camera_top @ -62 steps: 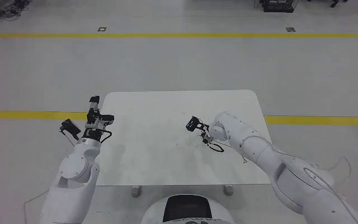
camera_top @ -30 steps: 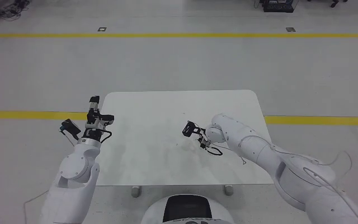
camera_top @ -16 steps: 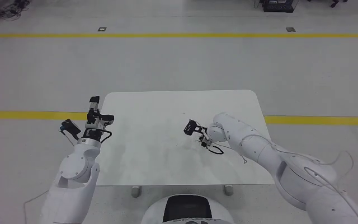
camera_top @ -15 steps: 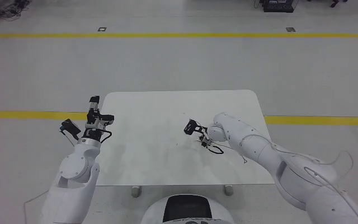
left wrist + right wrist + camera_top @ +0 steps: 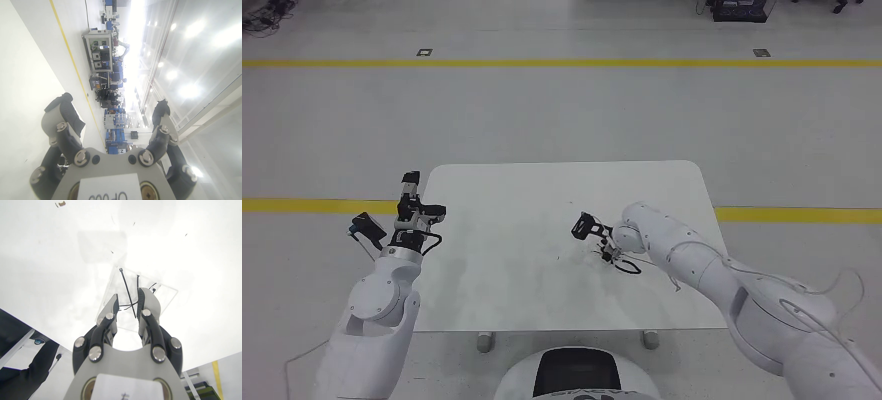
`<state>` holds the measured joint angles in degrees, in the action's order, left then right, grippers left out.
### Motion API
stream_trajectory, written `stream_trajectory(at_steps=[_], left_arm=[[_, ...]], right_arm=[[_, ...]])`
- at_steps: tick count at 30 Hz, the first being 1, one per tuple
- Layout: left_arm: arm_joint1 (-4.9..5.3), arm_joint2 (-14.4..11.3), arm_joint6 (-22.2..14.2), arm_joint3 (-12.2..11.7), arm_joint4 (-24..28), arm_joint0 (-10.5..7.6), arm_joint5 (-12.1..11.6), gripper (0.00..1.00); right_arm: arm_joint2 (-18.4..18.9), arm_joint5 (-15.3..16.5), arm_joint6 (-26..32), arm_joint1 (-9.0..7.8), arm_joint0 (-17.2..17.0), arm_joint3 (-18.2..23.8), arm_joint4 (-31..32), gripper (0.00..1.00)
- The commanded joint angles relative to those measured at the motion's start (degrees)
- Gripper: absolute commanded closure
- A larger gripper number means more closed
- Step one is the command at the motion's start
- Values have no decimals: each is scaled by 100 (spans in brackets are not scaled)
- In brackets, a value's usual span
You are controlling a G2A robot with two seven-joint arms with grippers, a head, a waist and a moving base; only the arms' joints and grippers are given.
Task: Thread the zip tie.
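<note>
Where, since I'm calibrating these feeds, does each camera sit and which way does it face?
Top view: above the arms, looking down at the white table; both arms show, left gripper at its left edge, right gripper over it.
Left wrist view: on that wrist, facing out across the hall; its open fingers show.
Right wrist view: on that wrist, facing down at zip ties on a clear sheet; partly open fingers show.
Shared: top and right wrist views both show the table.
</note>
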<state>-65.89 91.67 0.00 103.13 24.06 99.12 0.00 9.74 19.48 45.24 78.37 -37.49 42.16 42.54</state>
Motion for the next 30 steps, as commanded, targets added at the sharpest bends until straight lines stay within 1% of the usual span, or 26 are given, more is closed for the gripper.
stream_trajectory(at_steps=[1,3,6,11,15,20,24,30], left_arm=[[0,0,0,0,0,0,0,0],[0,0,0,0,0,0,0,0],[0,0,0,0,0,0,0,0],[0,0,0,0,0,0,0,0],[0,0,0,0,0,0,0,0],[0,0,0,0,0,0,0,0],[0,0,0,0,0,0,0,0],[0,0,0,0,0,0,0,0]], right_arm=[[0,0,-33,38,-7,-82,40,91],[0,0,-67,75,-13,-149,77,89],[0,0,-128,137,-19,-266,132,91],[0,0,-188,237,-28,-429,198,90],[0,0,-225,317,-26,-569,232,94],[0,0,-297,401,-19,-723,267,95],[0,0,-375,464,-15,-835,314,91],[0,0,-471,549,-17,-977,392,90]])
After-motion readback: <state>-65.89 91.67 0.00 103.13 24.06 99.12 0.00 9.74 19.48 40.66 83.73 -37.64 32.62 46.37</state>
